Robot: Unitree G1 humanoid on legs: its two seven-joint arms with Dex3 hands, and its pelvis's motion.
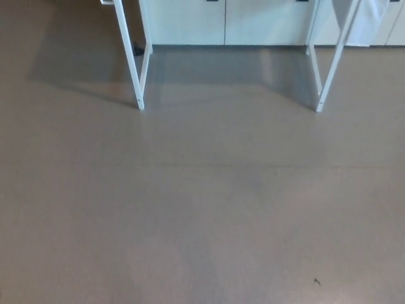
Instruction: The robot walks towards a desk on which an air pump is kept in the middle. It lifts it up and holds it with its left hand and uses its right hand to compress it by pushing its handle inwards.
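- You see four white legs (133, 63) of the worktop: two at left, two at right.
- One floor (202, 215).
- One small dark speck (316, 281) on it.

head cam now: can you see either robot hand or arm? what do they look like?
Neither robot hand nor any arm is in frame, so nothing on colour, shape, cables or markings can be read. The head view shows only the brown floor, the white desk legs and pale cabinet fronts behind them. The desk top and the air pump are out of view.
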